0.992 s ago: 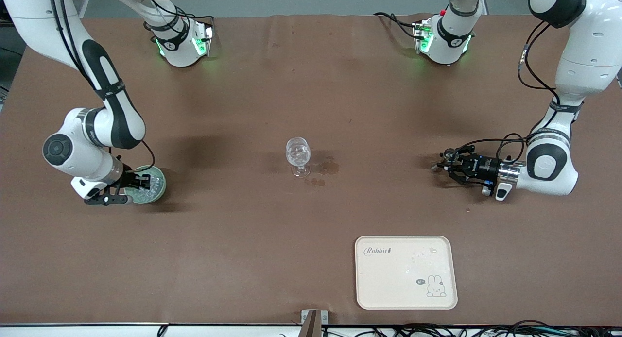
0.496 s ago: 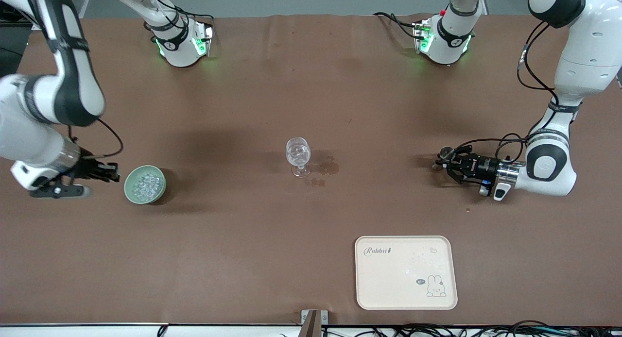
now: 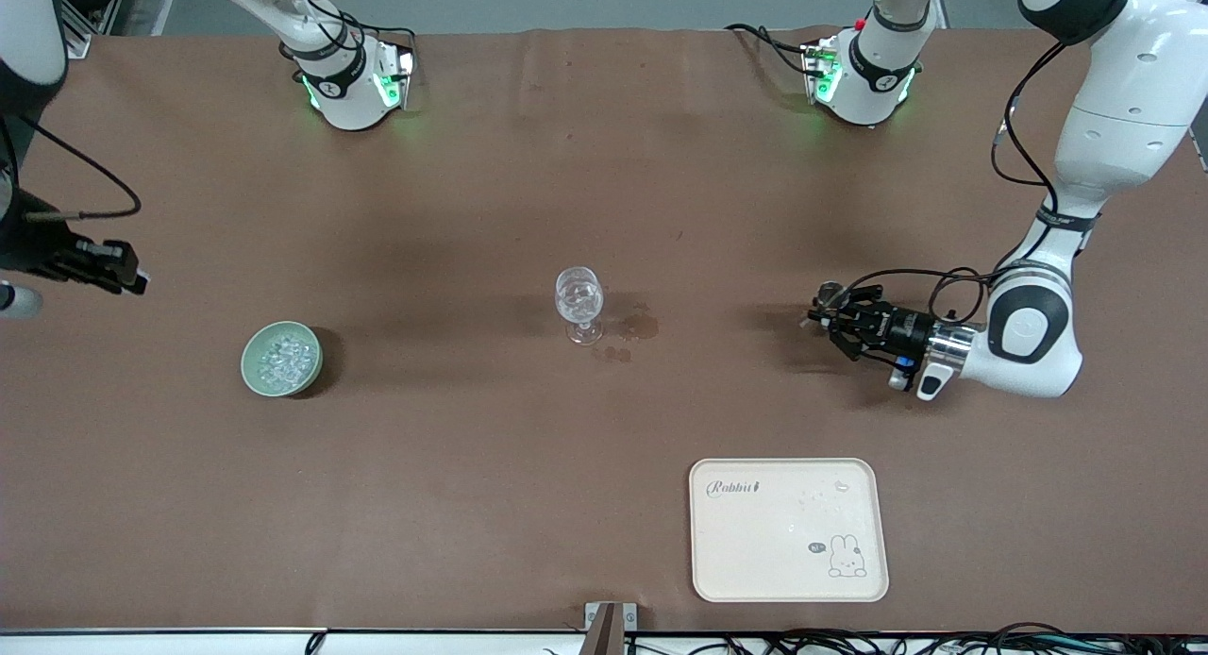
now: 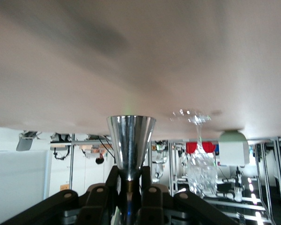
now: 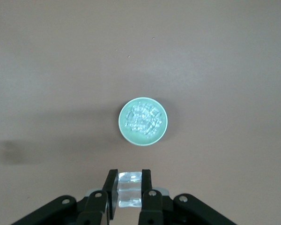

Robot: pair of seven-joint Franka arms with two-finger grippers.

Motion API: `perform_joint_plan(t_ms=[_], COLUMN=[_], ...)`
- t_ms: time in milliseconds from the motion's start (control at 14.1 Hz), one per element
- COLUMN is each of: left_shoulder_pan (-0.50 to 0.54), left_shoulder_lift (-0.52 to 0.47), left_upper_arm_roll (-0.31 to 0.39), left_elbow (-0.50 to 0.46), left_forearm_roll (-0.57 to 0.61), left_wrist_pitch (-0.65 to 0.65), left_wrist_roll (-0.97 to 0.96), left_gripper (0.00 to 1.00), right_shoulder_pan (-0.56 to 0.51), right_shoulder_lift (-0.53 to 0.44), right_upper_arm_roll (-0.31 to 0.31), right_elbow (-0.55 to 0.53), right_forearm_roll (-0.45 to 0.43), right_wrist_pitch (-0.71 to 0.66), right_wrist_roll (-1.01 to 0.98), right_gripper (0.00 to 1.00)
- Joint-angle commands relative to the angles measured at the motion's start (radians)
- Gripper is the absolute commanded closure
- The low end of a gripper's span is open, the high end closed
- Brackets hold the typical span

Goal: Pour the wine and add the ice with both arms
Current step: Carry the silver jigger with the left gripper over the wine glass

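Observation:
A clear stemmed wine glass (image 3: 578, 302) stands at the table's middle, with glittering clear contents; it also shows in the left wrist view (image 4: 199, 161). A pale green bowl (image 3: 281, 358) of ice (image 3: 283, 355) sits toward the right arm's end. My right gripper (image 3: 121, 268) is raised above the table beside the bowl, shut on one clear ice cube (image 5: 129, 187). The bowl (image 5: 143, 121) lies below it in the right wrist view. My left gripper (image 3: 829, 317) is low over the table toward the left arm's end, lying sideways and pointing at the glass. It is shut on a small metal cone-shaped cup (image 4: 130, 143).
A cream tray (image 3: 788, 529) with a rabbit drawing lies nearer to the front camera than the left gripper. Dark wet spots (image 3: 637, 327) mark the brown cloth beside the glass. The arm bases (image 3: 351, 79) stand along the table's farthest edge.
My right gripper has risen out of the bowl with an ice cube. My left gripper has moved slightly toward the glass with the metal cup.

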Motion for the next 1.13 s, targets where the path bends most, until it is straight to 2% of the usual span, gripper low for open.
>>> perform_joint_plan(t_ms=[0,142,354,708,1062], left_shoulder_pan=[-0.002,0.000,0.001,-0.006,-0.126], left_shoulder_lift=[-0.041,-0.050,-0.061,-0.075,-0.150], left_upper_arm_roll=[-0.066,-0.146,-0.272,-0.416,-0.423], left_elbow=[-0.004,-0.007,-0.007,-0.012,-0.010], left_forearm_roll=[-0.058,-0.078,-0.090,-0.087,-0.069], left_wrist_pitch=[0.032,0.104,0.227,0.418,0.564], left_wrist_roll=[-0.079,-0.150,-0.299,-0.426,-0.575], left_gripper=[0.99,0.99,0.99,1.00,1.00], right_shoulder_pan=[0.048,0.053,0.053,0.045,0.043], right_shoulder_lift=[-0.082,-0.114,-0.111,-0.106,-0.100], right_upper_arm_roll=[0.005,0.005,0.004,0.002,0.002], right_elbow=[-0.044,-0.092,-0.093,-0.067,-0.061], right_forearm_roll=[0.006,0.006,0.003,-0.007,-0.002], right_wrist_pitch=[-0.040,-0.029,-0.027,-0.029,-0.026], right_wrist_roll=[0.029,0.027,0.025,0.024,0.019], right_gripper=[1.00,1.00,0.99,1.00,1.00])
